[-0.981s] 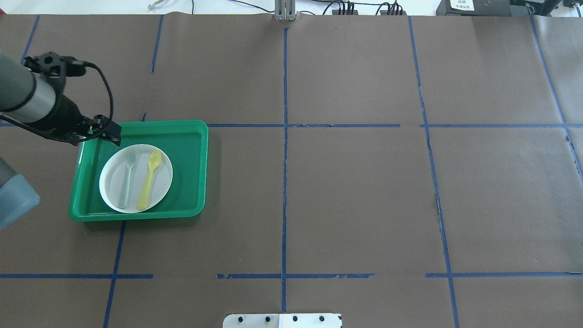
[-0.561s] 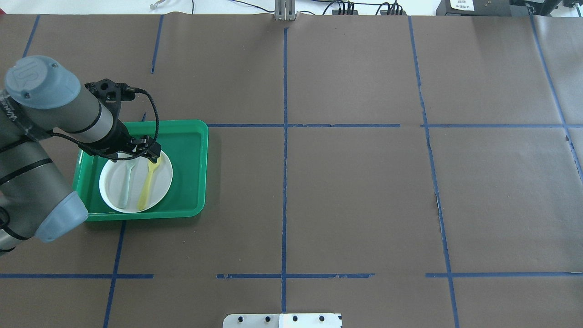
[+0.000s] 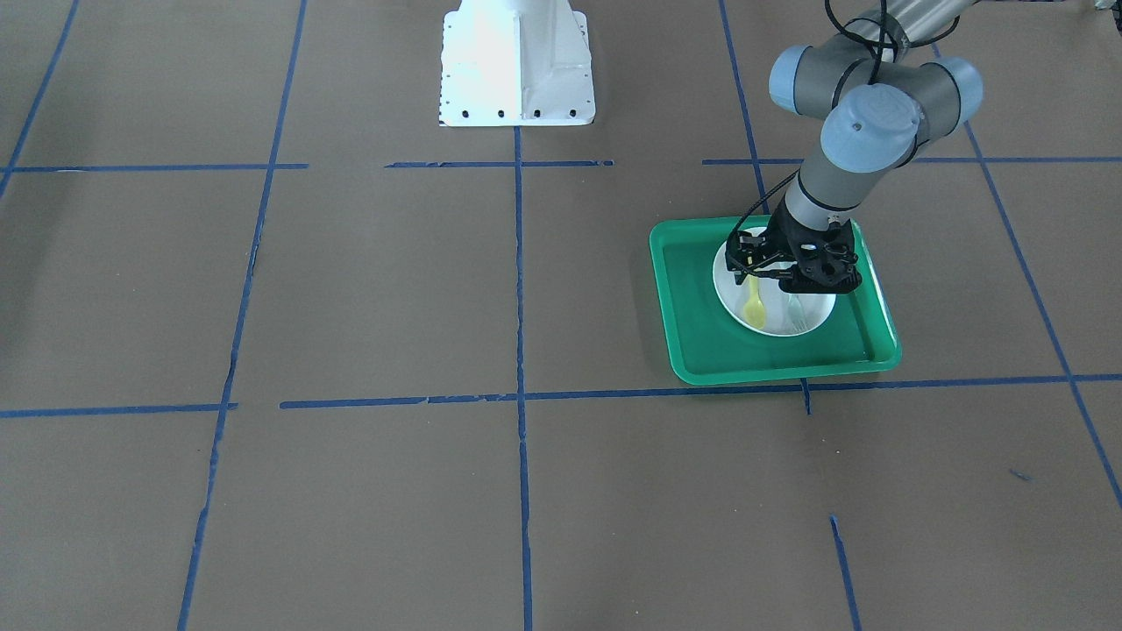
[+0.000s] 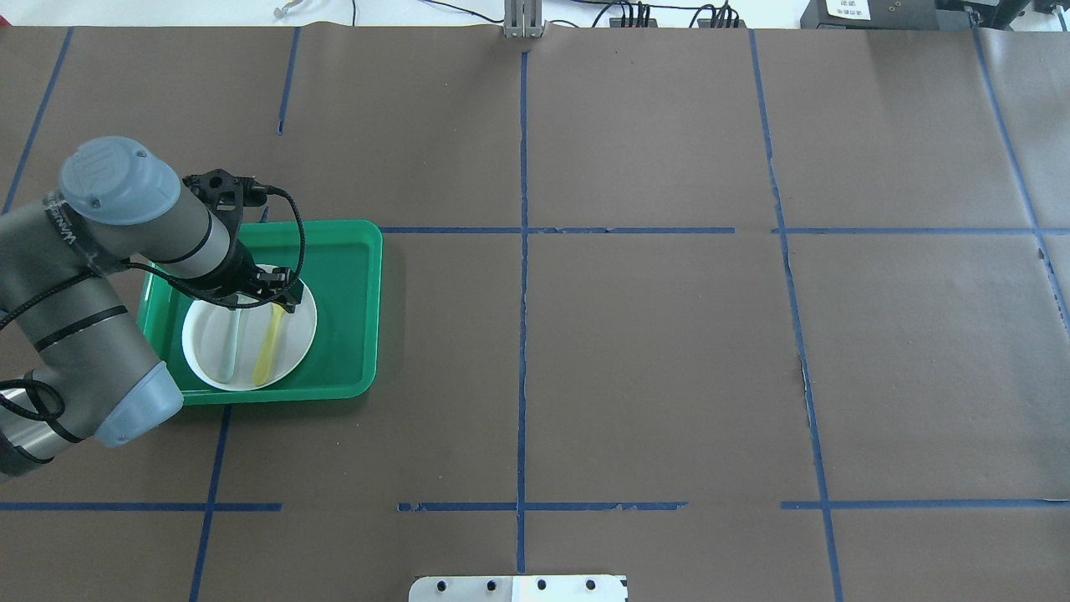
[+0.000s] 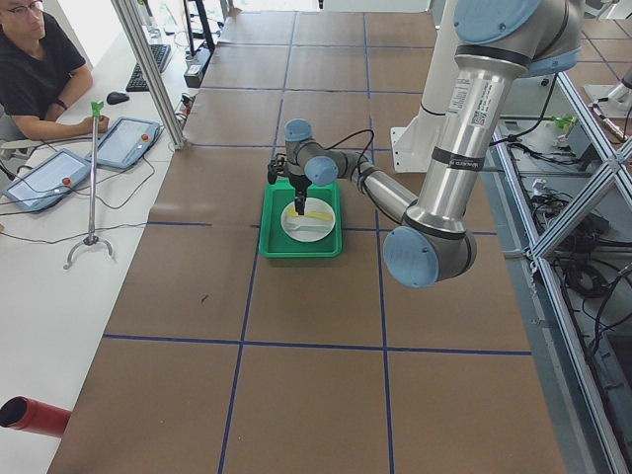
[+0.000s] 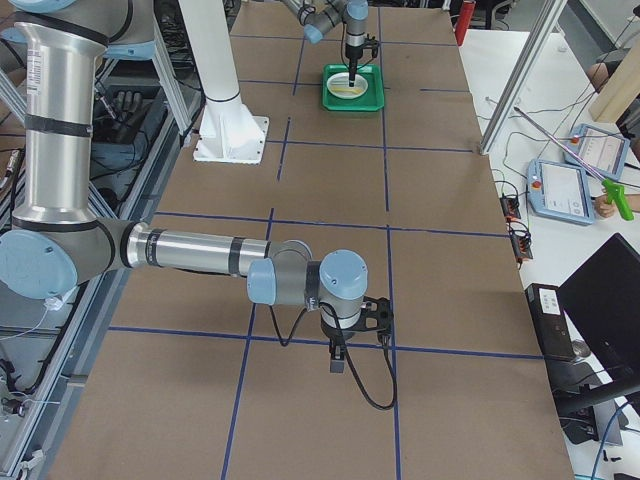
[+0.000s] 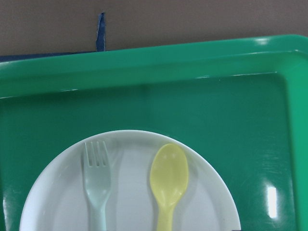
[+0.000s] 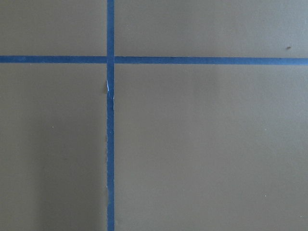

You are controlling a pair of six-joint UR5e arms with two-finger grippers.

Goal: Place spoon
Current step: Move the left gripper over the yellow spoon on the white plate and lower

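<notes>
The yellow spoon (image 4: 269,344) lies on a white plate (image 4: 299,330) in a green tray (image 4: 347,301), with a pale fork (image 4: 227,349) to its left. My left gripper (image 4: 284,301) hangs open just above the far part of the plate, over the spoon's bowl end. In the front view the gripper (image 3: 771,279) is above the spoon (image 3: 754,307). The left wrist view shows the spoon (image 7: 168,179) and the fork (image 7: 97,180) side by side, with no fingers in frame. My right gripper (image 6: 337,358) shows only in the right side view, so I cannot tell whether it is open or shut.
The tray (image 3: 701,302) sits on brown paper marked with blue tape lines. The white robot base (image 3: 517,61) stands at the table's near edge. The right wrist view shows only paper and tape (image 8: 110,120). An operator (image 5: 35,69) sits at a side desk.
My left arm has swung in from the left edge over the tray. Its gripper went from the tray's far left corner to above the plate, now covering the heads of the spoon and fork.
</notes>
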